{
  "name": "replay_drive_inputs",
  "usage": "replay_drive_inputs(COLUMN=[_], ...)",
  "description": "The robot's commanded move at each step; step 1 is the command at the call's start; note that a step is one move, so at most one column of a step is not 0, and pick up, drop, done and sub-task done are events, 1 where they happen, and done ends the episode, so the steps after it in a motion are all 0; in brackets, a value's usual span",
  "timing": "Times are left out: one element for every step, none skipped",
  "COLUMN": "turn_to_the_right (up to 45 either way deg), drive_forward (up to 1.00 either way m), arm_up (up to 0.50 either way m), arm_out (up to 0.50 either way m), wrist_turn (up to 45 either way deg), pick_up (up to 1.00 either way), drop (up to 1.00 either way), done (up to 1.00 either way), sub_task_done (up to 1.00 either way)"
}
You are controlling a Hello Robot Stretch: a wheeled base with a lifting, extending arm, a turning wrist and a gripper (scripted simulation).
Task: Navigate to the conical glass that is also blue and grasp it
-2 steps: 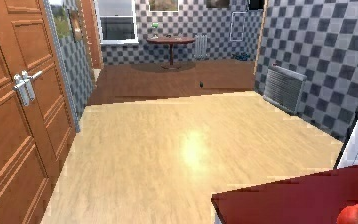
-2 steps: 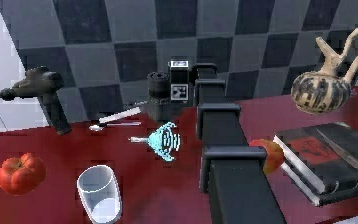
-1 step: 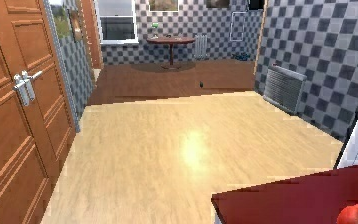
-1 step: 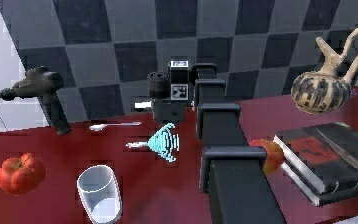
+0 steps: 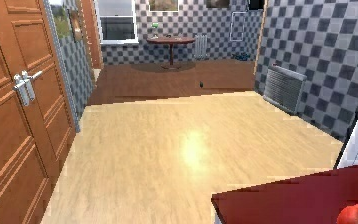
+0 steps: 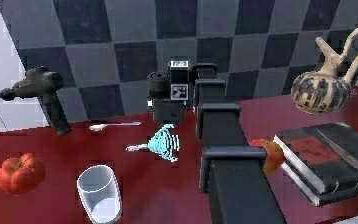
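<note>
blue conical glass (image 6: 165, 143): in the arm side view, on the dark red tabletop (image 6: 47, 150), just left of centre; it looks tipped, with its thin stem pointing toward 9 o'clock.
gripper (image 6: 157, 100): its dark body sits at 12 o'clock from the glass, left of the two white marker squares (image 6: 179, 86); i cannot tell whether the fingers are spread or pressed together, nor whether it holds anything (the glass lies on the table just below it in the picture).
arm (image 6: 232, 170): a dark square bar rising from the bottom edge, at 3 o'clock from the glass.
spoon (image 6: 112, 126): pale, flat on the table at 10 o'clock from the glass.
dark handheld device (image 6: 39, 90): shaped like a hair dryer, at the table's far left, 10 o'clock of the picture.
tomato (image 6: 20, 172): red, near the left edge at 8 o'clock.
clear cup (image 6: 99, 193): upright, at 7 o'clock from the glass.
gourd-shaped jug (image 6: 327, 85): brown with a curved neck, at 2 o'clock.
stack of books (image 6: 322, 155): at 4 o'clock near the right edge; a red round fruit (image 6: 275, 155) sits between it and the arm.
wall (image 6: 107, 40): grey checkered tiles behind the table.
forward view: light wood floor (image 5: 177, 150); wooden door (image 5: 17, 120) at 9 o'clock; small round table (image 5: 172, 42) far off at 12 o'clock; wall radiator (image 5: 284, 88) at 2 o'clock; a corner of the dark red tabletop at 5 o'clock.
</note>
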Motion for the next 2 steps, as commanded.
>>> replay_drive_inputs(turn_to_the_right=[0.0, 0.0], drive_forward=[0.00, 0.00], arm_up=[0.00, 0.00], arm_out=[0.00, 0.00], wrist_turn=[0.0, 3.0], pick_up=[1.00, 0.00], drop=[0.00, 0.00], done=[0.00, 0.00], sub_task_done=[0.00, 0.00])
